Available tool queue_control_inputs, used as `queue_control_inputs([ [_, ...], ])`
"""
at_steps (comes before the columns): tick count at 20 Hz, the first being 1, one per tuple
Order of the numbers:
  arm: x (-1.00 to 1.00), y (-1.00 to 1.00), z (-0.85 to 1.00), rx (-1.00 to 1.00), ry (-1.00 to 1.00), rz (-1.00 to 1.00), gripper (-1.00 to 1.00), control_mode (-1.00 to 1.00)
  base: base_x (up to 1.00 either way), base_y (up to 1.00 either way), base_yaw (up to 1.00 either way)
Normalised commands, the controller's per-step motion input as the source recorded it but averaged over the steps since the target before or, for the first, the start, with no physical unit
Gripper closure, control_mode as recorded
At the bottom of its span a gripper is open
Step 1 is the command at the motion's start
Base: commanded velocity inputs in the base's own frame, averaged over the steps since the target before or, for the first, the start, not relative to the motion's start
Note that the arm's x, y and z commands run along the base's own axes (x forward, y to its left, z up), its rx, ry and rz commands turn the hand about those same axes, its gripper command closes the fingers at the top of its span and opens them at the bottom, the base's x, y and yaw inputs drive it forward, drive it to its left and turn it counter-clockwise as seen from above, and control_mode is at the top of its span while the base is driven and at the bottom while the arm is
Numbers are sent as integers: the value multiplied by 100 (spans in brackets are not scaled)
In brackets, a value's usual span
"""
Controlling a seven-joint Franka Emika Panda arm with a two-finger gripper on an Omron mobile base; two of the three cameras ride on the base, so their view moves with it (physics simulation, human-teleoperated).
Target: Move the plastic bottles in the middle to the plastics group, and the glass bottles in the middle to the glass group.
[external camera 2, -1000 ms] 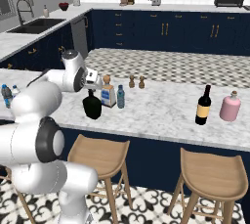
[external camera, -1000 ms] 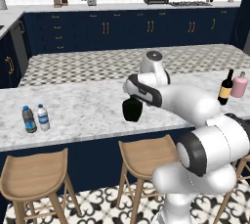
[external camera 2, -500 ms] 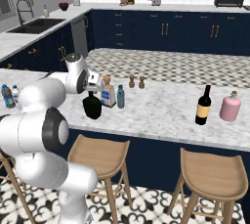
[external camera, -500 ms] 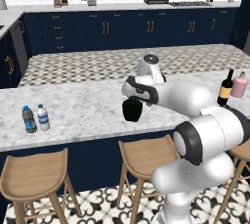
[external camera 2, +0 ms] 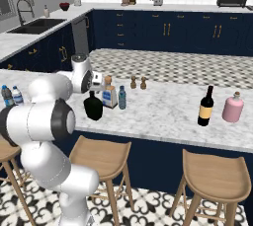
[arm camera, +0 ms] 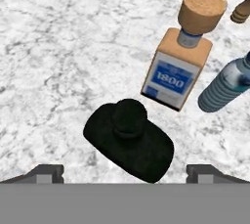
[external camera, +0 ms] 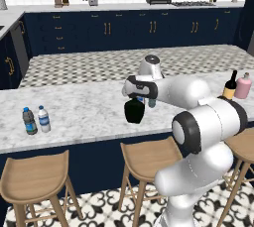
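A squat black flask [external camera: 134, 111] [external camera 2: 93, 107] stands near the counter's front edge, and my gripper [external camera: 131, 94] [external camera 2: 93, 91] hovers open just above its neck. In the hand view the flask [arm camera: 129, 139] lies between my spread fingertips [arm camera: 47, 171], untouched by either; my gripper [arm camera: 126, 171] holds nothing. Behind the flask stand the square cork-stoppered bottle [arm camera: 181, 66] [external camera 2: 109, 93] and the slim blue-grey water bottle [arm camera: 227, 86] [external camera 2: 122, 97] [external camera: 151, 103]. The plastics group [external camera: 36, 120] [external camera 2: 12, 95] sits far left. The wine bottle [external camera: 229, 85] [external camera 2: 205, 106] and pink bottle [external camera: 243, 86] [external camera 2: 232, 107] stand far right.
Two small wooden shakers [external camera 2: 138, 82] [arm camera: 241, 8] stand behind the middle bottles. Wooden stools [external camera: 34, 176] [external camera 2: 101, 157] line the front of the marble counter [external camera: 84, 107]. Open marble lies between the middle bottles and each group.
The hand has shifted slightly and settled lower over the black flask while the arm's elbow swung. The jaws stayed open and no bottle moved.
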Motion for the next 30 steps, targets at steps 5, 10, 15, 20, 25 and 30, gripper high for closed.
queue_control_inputs([
  [5, 23, 0, -27, 0, 0, 0, -100, -100, 0, 0, 0],
  [10, 16, 2, -17, 0, 1, 0, -100, -100, 0, 0, 0],
  [15, 4, 0, -18, 0, 0, 0, -100, -100, 0, 0, 0],
  [20, 24, 5, -4, 0, 0, 0, -100, -100, 0, 0, 0],
  [25, 3, 9, 0, 0, 0, 0, -100, -100, 0, 0, 0],
  [30, 0, 1, 0, 0, 0, 0, -100, -100, 0, 0, 0],
])
